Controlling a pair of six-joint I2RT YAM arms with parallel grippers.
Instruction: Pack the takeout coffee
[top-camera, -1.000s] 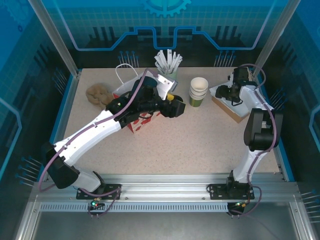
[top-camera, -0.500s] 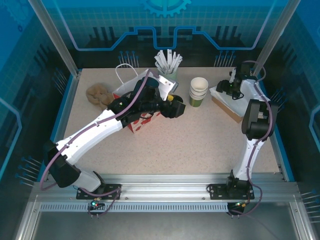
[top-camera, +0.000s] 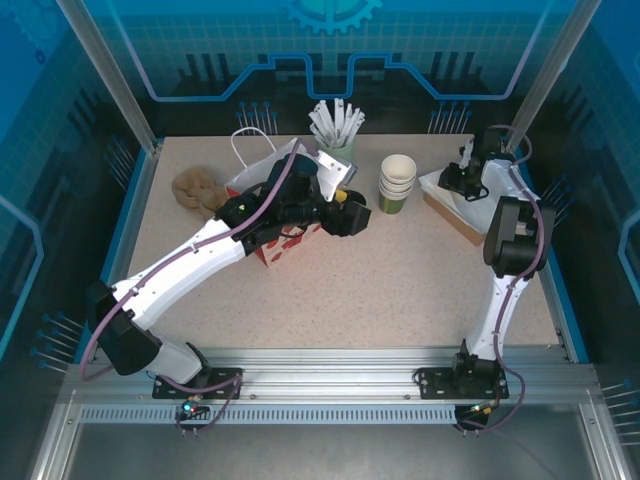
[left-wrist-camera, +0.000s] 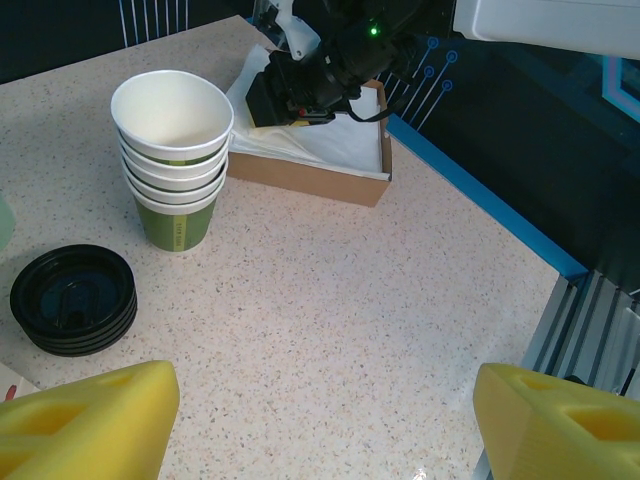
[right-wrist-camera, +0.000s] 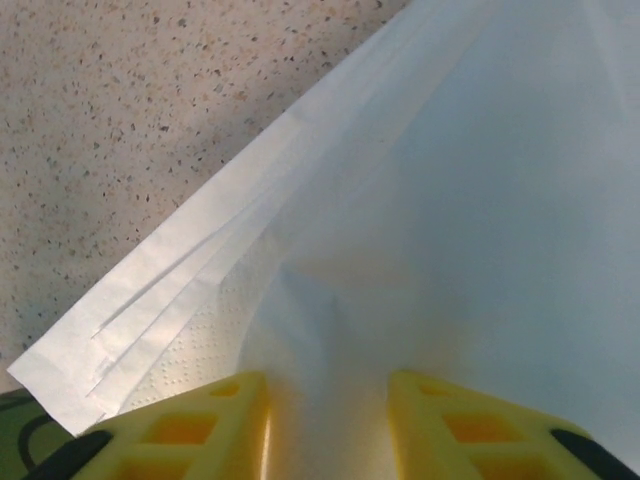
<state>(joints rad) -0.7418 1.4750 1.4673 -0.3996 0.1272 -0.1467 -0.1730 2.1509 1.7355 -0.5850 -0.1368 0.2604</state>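
1. Between the wide yellow fingers (left-wrist-camera: 85, 420) of my left gripper (left-wrist-camera: 325, 410) there is only bare table (top-camera: 400, 275). The jaws stand far apart and hold nothing.
2. In front of this gripper stands a stack of lidless cups (left-wrist-camera: 172, 150). They are of paper, olive green below and white at the rim and inside, nested one in another.
3. Just beside the cups, not touching them, lies a low stack of black lids (left-wrist-camera: 75, 298). They are round, of glossy plastic.
4. To the right of the cups is a shallow brown cardboard tray (left-wrist-camera: 310, 180). It holds sheets of white paper (left-wrist-camera: 345, 150), thin, with folded edges.
5. My right gripper (right-wrist-camera: 328, 385) is down in this tray. Its yellow fingers (right-wrist-camera: 180, 425) have a narrow gap, and the white paper rises between them. Whether they already pinch it, I cannot tell.
6. My left arm lies across a red-and-white paper bag (top-camera: 280, 243) with white handles, and it hides the mouth of the bag.
7. Behind the bag a cup holds white sticks (top-camera: 337, 125), standing upright. To the left of the bag is a brown crumpled lump (top-camera: 195, 188).
8. The table is pale and speckled, like stone.
9. The takeout coffee, the single cup with its lid: I cannot tell where it is. A small olive-green patch (right-wrist-camera: 12, 440) shows under the paper's corner, but I cannot say what it is.
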